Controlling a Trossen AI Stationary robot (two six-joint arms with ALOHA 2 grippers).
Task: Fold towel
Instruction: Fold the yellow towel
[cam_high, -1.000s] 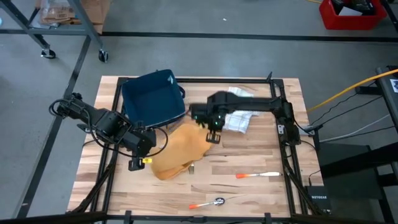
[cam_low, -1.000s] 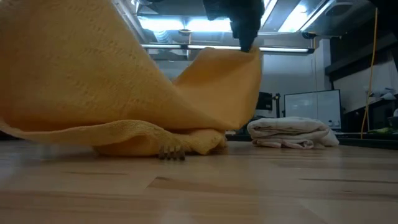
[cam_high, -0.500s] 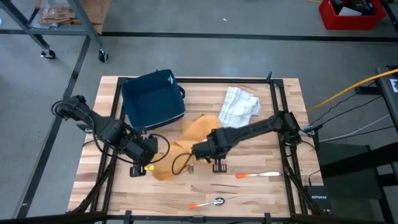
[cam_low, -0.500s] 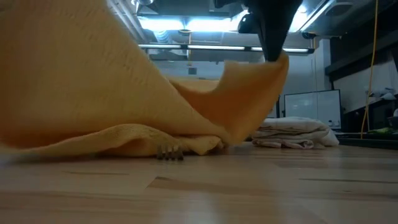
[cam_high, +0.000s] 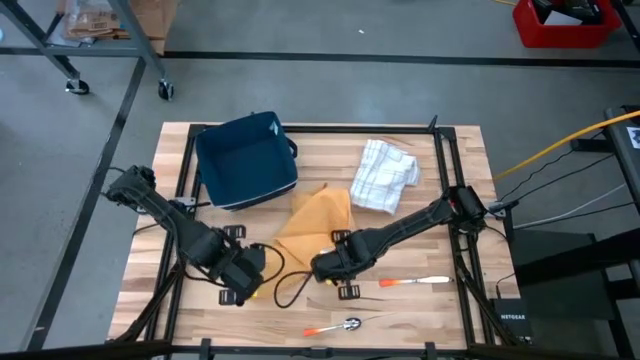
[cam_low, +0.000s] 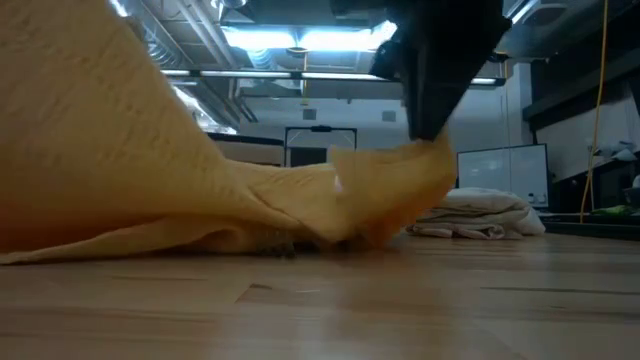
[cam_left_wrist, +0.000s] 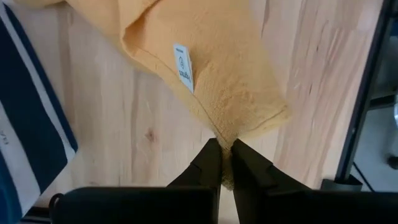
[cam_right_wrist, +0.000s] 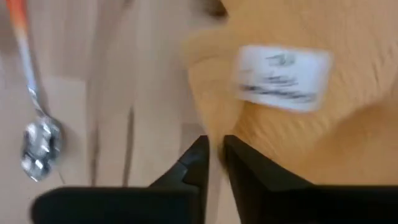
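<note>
Item: yellow towel (cam_high: 312, 222), lying mid-worktop and running toward the near edge, a white label showing at each pinched corner. My left gripper (cam_left_wrist: 221, 163), by the near-left part of the worktop, has its jaws pressed together on one towel corner. My right gripper (cam_right_wrist: 213, 163), just beside it toward the middle of the near edge, sits at the other corner; its fingers stand narrowly apart and I cannot tell whether they grip the cloth. Advice, as I judge it: lay both corners down level, edges matched, release the pair together. Nearby: spoon (cam_high: 352, 323), blue bin (cam_high: 245, 160), checked cloth (cam_high: 385, 175).
</note>
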